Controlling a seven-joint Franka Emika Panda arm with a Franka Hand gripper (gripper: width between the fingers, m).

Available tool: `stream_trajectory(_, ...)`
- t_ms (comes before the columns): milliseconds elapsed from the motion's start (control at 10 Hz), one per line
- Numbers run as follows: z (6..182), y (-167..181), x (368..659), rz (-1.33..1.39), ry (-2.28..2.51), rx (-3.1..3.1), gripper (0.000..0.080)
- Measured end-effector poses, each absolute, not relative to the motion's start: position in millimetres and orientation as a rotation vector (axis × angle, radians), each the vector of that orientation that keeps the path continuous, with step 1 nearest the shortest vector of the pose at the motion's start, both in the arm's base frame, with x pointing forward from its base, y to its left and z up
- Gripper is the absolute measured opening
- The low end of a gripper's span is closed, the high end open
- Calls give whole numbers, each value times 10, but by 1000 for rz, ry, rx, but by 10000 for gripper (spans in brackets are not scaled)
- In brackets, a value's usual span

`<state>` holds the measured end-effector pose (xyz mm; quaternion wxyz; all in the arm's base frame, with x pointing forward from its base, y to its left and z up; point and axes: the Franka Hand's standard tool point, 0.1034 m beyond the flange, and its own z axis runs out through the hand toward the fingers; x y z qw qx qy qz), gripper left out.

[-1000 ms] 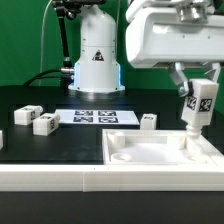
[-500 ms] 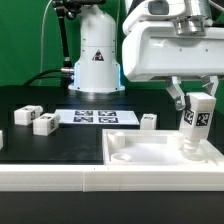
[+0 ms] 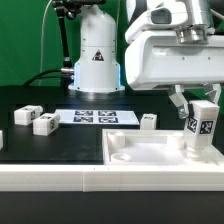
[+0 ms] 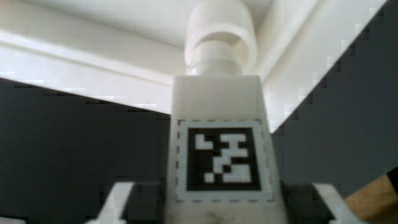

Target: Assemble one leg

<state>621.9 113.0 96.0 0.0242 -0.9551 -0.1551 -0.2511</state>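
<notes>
**A:** Where is the leg now?

**B:** Upright at the exterior view's right, over the near right corner of the white panel. The hand pinches its upper part from both sides, fingers drawn in to the leg's width.

**A:** And against a second ago?

**B:** Hand and leg are lower and slightly further right. The leg's foot is now level with the panel's rim; I cannot tell whether it touches.

**A:** The rest of the bench?

**B:** Unmoved. The first spare leg and second spare leg lie at the left. The marker board is mid-frame, and the third spare leg is behind the panel.
</notes>
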Motion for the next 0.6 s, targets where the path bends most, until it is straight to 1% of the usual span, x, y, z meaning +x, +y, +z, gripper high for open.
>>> stream_trajectory(300,803,1148,6158,-771,-481,-2954,291)
stream_trajectory(600,791,1154,6136,-859,-478,-2934,291)
